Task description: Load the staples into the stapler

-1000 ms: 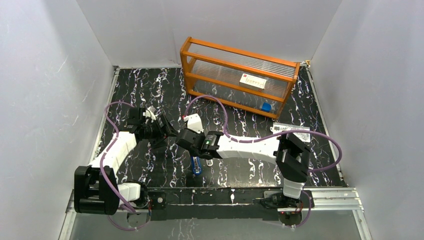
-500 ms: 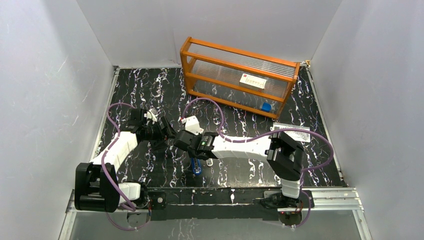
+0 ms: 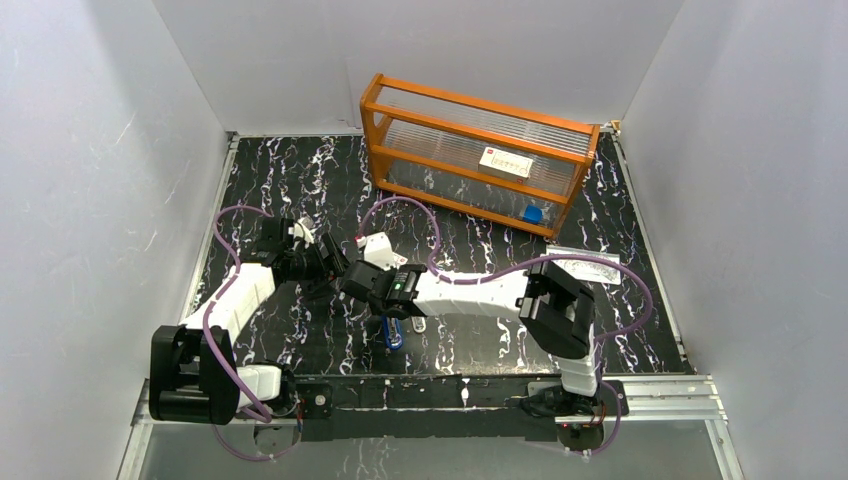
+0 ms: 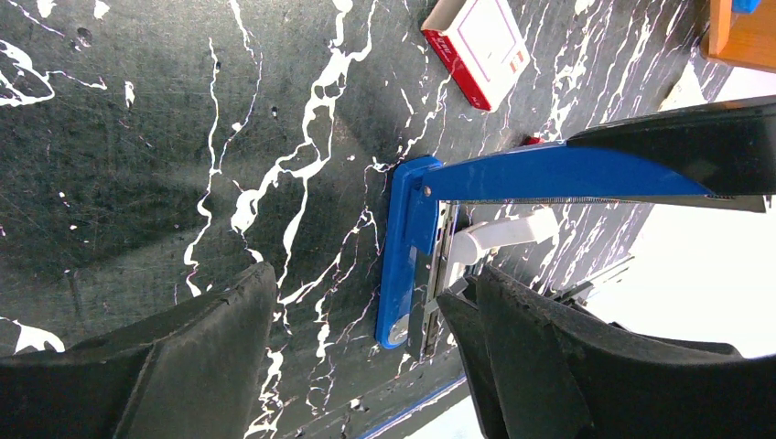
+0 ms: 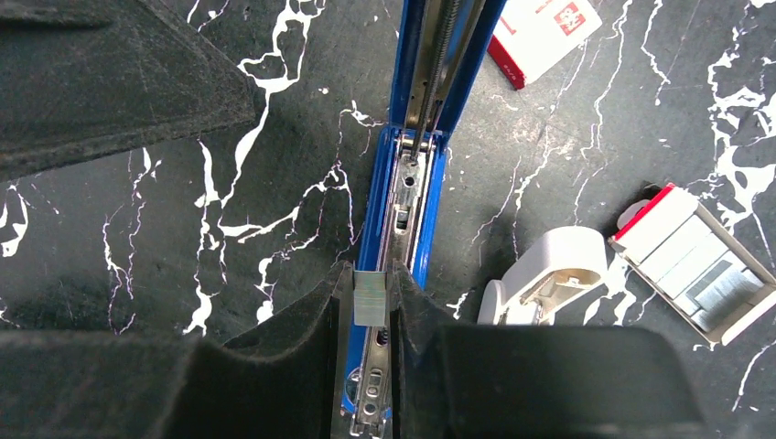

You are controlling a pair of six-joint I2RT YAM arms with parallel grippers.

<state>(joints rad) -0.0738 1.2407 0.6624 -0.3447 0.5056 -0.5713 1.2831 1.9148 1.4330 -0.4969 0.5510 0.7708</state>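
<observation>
Pinching the staples point(image 5: 371, 300), a small silvery strip, in the right end effector point(image 5: 371, 277), closed tight on the strip and held directly over the metal channel of the stapler point(image 5: 414, 197); cannot tell whether touching the channel or just above it. Lying open on the black marbled tabletop point(image 5: 567, 165), with blue base flat and lid swung up. Spread wide and gripping nothing at the left end effector point(image 4: 366, 279), with one finger on either side of the stapler's end in the left wrist view. Resting beside the stapler: a white rounded object point(image 5: 547, 274), an open tray of staple strips point(image 5: 695, 265) just beyond that, and a closed red-and-white box point(image 5: 540, 27) farther off. Standing at the back of the tabletop, well apart: an orange rack point(image 3: 480, 150).
</observation>
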